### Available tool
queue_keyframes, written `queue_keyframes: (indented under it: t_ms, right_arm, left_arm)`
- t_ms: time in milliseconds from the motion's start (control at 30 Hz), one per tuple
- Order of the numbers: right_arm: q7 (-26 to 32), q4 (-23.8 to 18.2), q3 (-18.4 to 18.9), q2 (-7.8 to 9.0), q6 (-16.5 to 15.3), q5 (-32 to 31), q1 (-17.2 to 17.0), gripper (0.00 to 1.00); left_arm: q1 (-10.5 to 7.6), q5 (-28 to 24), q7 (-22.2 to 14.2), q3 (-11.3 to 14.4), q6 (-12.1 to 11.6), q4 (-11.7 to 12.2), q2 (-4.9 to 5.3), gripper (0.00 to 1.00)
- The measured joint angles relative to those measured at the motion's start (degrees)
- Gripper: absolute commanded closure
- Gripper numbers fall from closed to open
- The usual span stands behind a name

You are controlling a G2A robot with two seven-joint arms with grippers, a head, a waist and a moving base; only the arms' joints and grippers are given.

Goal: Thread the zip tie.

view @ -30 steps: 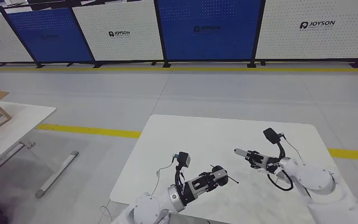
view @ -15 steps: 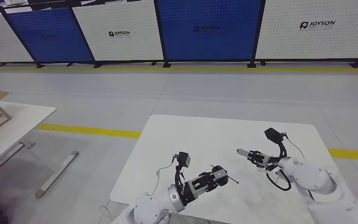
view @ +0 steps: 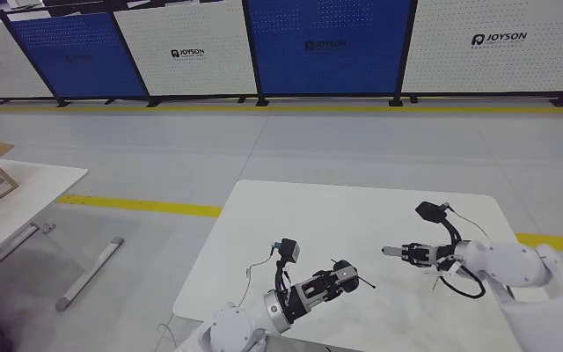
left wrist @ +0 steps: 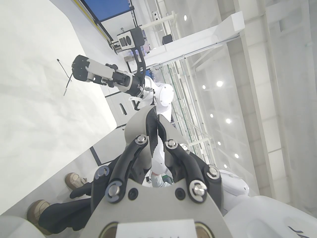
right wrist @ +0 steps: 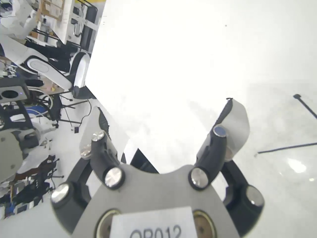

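Black thin zip tie (view: 365,284) in the top view, just beside the tip of the left gripper, low over the white table (view: 308,211). Left gripper (view: 348,271) apart from the right gripper and pointing toward it, forearm low and nearly level.

From the left wrist view: own fingers (left wrist: 138,125) pressed together on nothing. Zip tie (left wrist: 66,75) bent in a V at the tip of the right gripper.

From the right wrist view: fingers (right wrist: 235,117) spread wide with nothing between them, tie outside one finger. Cannot tell whether touching it.

Probably very light, springy and a bit slippery. Better to pinch near the head with one gripper and close to the tail end with the other
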Motion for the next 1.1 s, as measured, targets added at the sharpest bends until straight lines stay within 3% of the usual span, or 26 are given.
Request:
queue_keyframes:
  t_ms: [567, 833, 967, 1100]
  right_arm:
    - [-1.3, 0.1, 0.1, 0.10, -0.4, -0.4, -0.2, 0.00]
    - [9.7, 0.8, 5.4, 2.15, 1.2, -3.2, 1.2, 0.00]
    - [11.4, 5.2, 0.2, 2.55, -1.8, -1.3, 3.0, 0.00]
    - [11.2, 5.2, 0.0, 2.56, -1.9, -1.2, 3.0, 0.00]
  left_arm:
    - [0.00, 0.0, 0.0, 0.0, 0.0, 0.0, 0.00, 1.00]
    - [0.00, 0.0, 0.0, 0.0, 0.0, 0.0, 0.00, 1.00]
    - [0.00, 0.0, 0.0, 0.0, 0.0, 0.0, 0.00, 1.00]
    - [0.00, 0.0, 0.0, 0.0, 0.0, 0.0, 0.00, 1.00]
